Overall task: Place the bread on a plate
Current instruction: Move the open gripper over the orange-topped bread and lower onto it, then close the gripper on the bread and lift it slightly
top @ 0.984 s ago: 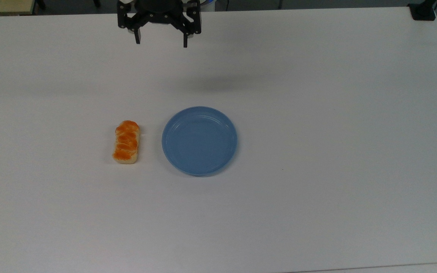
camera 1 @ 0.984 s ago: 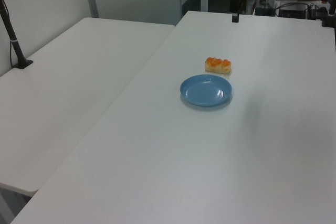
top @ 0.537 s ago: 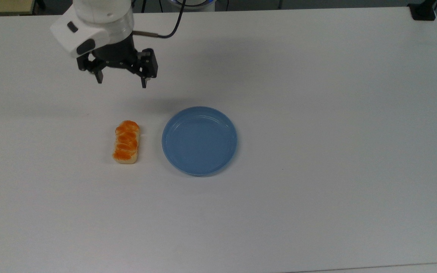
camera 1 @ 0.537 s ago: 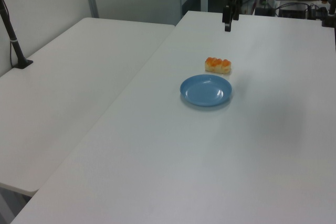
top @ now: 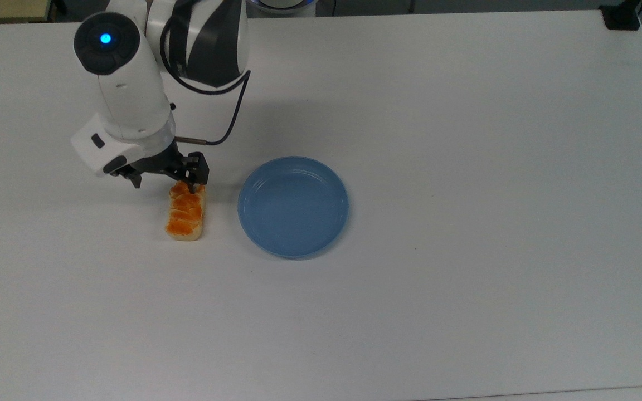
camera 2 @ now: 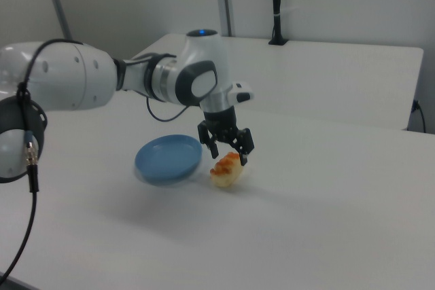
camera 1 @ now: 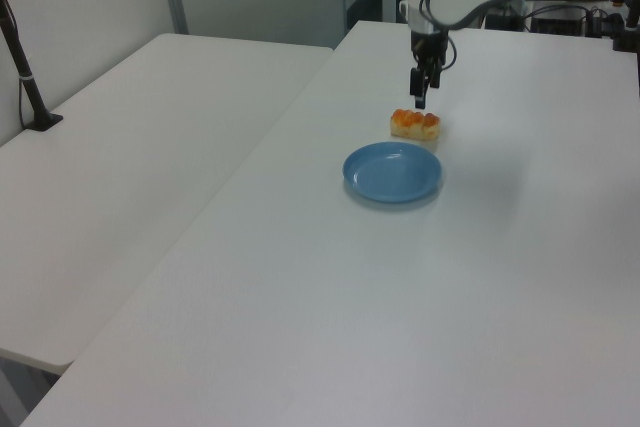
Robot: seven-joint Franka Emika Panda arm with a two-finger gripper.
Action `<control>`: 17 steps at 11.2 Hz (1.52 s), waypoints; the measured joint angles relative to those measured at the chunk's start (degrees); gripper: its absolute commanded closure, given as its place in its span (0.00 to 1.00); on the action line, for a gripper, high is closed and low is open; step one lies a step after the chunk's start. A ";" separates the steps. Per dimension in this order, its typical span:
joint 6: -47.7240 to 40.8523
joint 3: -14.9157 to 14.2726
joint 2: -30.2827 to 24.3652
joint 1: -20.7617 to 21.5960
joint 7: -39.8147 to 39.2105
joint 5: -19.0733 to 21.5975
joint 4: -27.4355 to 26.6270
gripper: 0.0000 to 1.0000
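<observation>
Since half a sec ago the arm (top: 126, 94) has swung down from the top view's upper left toward frame centre, and the gripper (top: 164, 187) now hangs right over the far end of the bread (top: 186, 214); bread and plate (top: 293, 207) haven't shifted.

Top view, left to right: arm w/ its blue light in the upper left; gripper just below it, fingers spread wide, one tip off to the left of the loaf, the other over its upper end. Whether that tip touches the crust is hard to say from here, prob. just above it. Bread lies lengthwise on the white table (top: 466, 278), left of centre, just beside the plate but not touching. Plate sits mid-frame, nothing on it.

Left view: plate (camera 1: 392, 171) centre, bread (camera 1: 415, 124) just behind it, gripper (camera 1: 420, 99) above the loaf.

Right view: plate (camera 2: 167, 159) left of centre, bread (camera 2: 227, 170) just right of it, gripper (camera 2: 228, 150) open over it.
</observation>
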 measured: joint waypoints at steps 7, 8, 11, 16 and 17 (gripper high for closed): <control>2.14 0.19 2.44 0.07 0.03 3.15 0.77 0.05; 2.14 0.21 2.87 0.10 0.02 3.15 0.77 0.11; 4.33 0.25 4.51 0.18 0.03 3.15 0.73 0.53; 7.12 0.74 5.17 0.50 0.03 3.17 1.49 0.57; 6.05 0.92 4.16 0.71 0.03 3.26 1.88 0.57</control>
